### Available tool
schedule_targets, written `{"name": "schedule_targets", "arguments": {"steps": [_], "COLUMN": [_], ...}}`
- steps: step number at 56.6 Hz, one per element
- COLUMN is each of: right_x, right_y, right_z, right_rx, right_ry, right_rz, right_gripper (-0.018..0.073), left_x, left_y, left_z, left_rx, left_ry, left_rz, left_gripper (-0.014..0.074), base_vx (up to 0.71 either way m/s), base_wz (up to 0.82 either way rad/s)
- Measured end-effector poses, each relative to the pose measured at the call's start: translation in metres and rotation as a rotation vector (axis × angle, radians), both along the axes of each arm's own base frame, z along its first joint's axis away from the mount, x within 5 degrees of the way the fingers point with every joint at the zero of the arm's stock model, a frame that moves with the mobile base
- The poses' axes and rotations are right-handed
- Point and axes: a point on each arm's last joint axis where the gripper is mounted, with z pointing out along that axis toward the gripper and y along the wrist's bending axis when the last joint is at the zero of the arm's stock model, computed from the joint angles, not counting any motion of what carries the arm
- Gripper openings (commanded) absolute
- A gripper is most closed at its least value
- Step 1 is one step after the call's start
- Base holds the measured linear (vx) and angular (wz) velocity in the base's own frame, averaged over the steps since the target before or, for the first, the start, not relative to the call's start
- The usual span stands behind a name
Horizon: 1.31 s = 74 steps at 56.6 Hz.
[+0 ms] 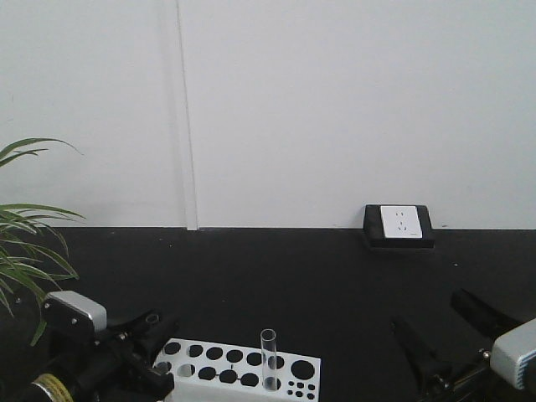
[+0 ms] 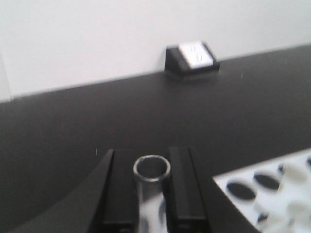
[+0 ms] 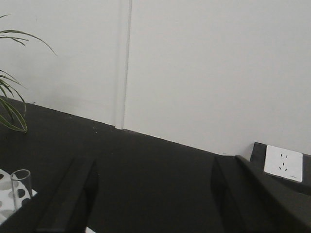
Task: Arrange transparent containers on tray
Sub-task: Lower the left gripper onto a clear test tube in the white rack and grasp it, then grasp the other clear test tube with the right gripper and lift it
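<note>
**Left gripper clamping one test tube at the rack's left end**

The left gripper (image 2: 148,156) is pinching a test tube (image 2: 152,170) between its two black fingers (image 2: 182,187). The jaws are narrowed to the width of the glass, and the tube's open rim is pointing up. In the front view this gripper is sitting at the left end of the white rack (image 1: 239,370). Whether it is touching the rack cannot be told.

The right gripper (image 3: 153,167) is standing wide open with nothing between its jaws, well off to the right of the rack.

A second test tube (image 1: 268,358) is standing upright in one of the rack's round holes, right of the rack's middle, with its rim rising clear above the rack's top.

The rack is lying on a black tabletop (image 1: 276,276). Behind the rack and to its right, a wall socket (image 1: 400,222) is sitting where the tabletop meets the white wall. A plant (image 1: 25,243) is leaning in on the rack's far left.
</note>
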Motion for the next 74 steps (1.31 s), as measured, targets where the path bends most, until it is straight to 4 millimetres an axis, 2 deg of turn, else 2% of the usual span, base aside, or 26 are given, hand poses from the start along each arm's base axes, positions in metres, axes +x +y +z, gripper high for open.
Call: {"name": "schedule_targets", "arguments": {"steps": [7, 16, 20, 24, 29, 39, 50, 69, 74], "right_x": [0.0, 0.005, 0.012, 0.021, 0.032, 0.051, 0.068, 0.098, 0.105], "right_y": [0.001, 0.01, 0.017, 0.025, 0.037, 0.061, 0.088, 0.104, 0.107], "right_z": [0.0, -0.003, -0.008, -0.013, -0.022, -0.046, -0.064, -0.079, -0.085], "right_rx": [-0.012, -0.063, -0.083, -0.085, -0.061, 0.018, 0.012, 0.018, 0.019], "right_ry": [-0.001, 0.016, 0.047, 0.068, 0.092, 0.136, 0.17, 0.187, 0.197], "right_rz": [0.01, 0.081, 0.133, 0.189, 0.269, 0.407, 0.485, 0.492, 0.492], "right_gripper": [0.0536, 0.0536, 0.0536, 0.0536, 0.0536, 0.0531, 0.0531, 0.0527, 0.049], "left_x": [-0.004, -0.017, -0.03, -0.043, -0.061, -0.081, -0.087, -0.09, -0.09], "left_y": [0.002, 0.007, 0.012, 0.018, 0.025, 0.033, 0.038, 0.04, 0.04], "left_z": [0.049, 0.131, 0.172, 0.201, 0.225, 0.238, 0.237, 0.238, 0.238], "left_rx": [-0.005, 0.049, 0.078, 0.091, 0.093, 0.105, 0.131, 0.135, 0.136], "left_ry": [-0.115, -0.275, -0.344, -0.38, -0.414, -0.41, -0.355, -0.336, -0.332], "left_rz": [0.011, 0.041, 0.074, 0.114, 0.149, 0.189, 0.226, 0.24, 0.241], "left_gripper": [-0.0006, -0.0003, -0.0003, -0.0003, -0.0003, -0.0003, -0.0003, -0.0003, -0.0003], "base_vx": [0.0, 0.0, 0.0, 0.0, 0.0, 0.0, 0.0, 0.0, 0.0], "base_wz": [0.0, 0.0, 0.0, 0.0, 0.0, 0.0, 0.0, 0.0, 0.0]}}
